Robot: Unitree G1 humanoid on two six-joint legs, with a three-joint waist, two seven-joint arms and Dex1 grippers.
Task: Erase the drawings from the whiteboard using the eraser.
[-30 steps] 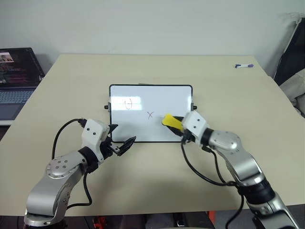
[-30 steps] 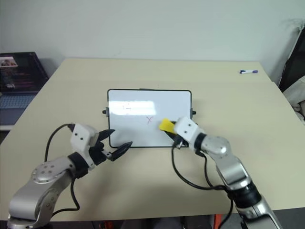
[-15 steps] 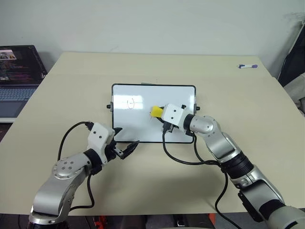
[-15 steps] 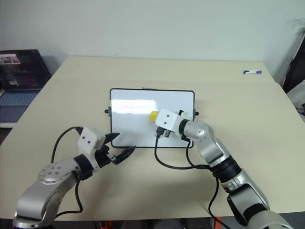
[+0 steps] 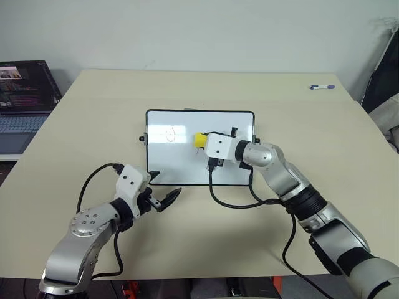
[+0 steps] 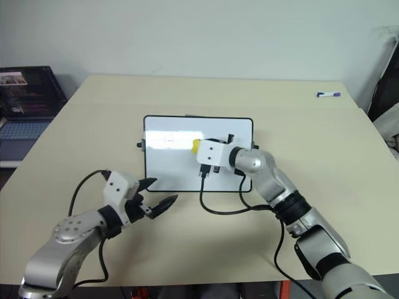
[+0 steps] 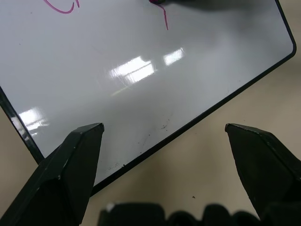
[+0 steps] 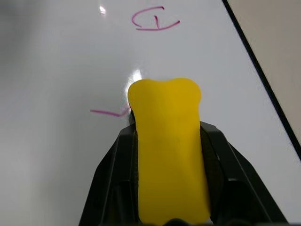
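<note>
R gripper [image 8: 164, 141] pinching eraser [image 8: 167, 141] at its long sides, yellow tip over whiteboard [image 5: 187, 159] centre, atop red X [image 8: 110, 112]. Circle doodle [image 5: 171, 133] just beyond, untouched. Eraser looks light, spongy, so hold mid-body and press flat. Board thin, slick, prob slides. L gripper [image 5: 163, 190] spread wide at near edge, not touching.

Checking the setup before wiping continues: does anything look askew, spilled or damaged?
Nothing stands out. The whiteboard lies flat and square on the table, and the eraser sits straight in the right gripper.
</note>
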